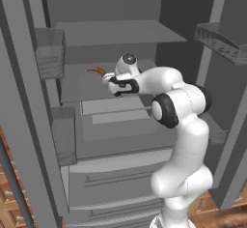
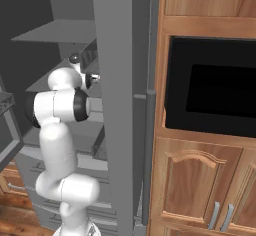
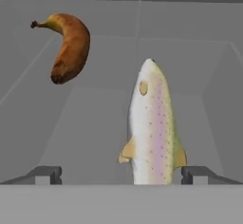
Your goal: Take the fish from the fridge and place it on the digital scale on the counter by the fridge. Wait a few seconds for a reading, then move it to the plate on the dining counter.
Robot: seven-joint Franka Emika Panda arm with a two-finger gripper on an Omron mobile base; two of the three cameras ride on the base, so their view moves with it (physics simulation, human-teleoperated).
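While the fridge (image 1: pixel 120 43) stood with both doors swung wide, the arm was seen reaching onto a middle shelf (image 1: pixel 82 84), and the task was judged to be at its very first step. The gripper (image 3: pixel 121 174) was spread to its full width, with one dark fingertip (image 3: pixel 45 174) on each side of the fish (image 3: pixel 153 128) and clear space between each tip and the pale, speckled body; nothing was held. The fish was lying flat on the grey shelf, its length pointing away from the hand, its near end lined up between the jaws. A curved orange-brown banana (image 3: pixel 69 45) was lying on the same shelf, further in and off to one side, apart from the fish; it could also be made out in the left base view just beyond the hand.

Nothing of the task was judged complete. The fish had not been grasped or lifted, and so the closing of the jaws, the withdrawal from the fridge, the placing on the digital scale, the wait for a reading and the transfer to the plate on the dining counter were all left to be done. Beside the fridge, wooden cabinets (image 2: pixel 200 180) and a dark oven opening (image 2: pixel 215 85) were visible in the right base view.
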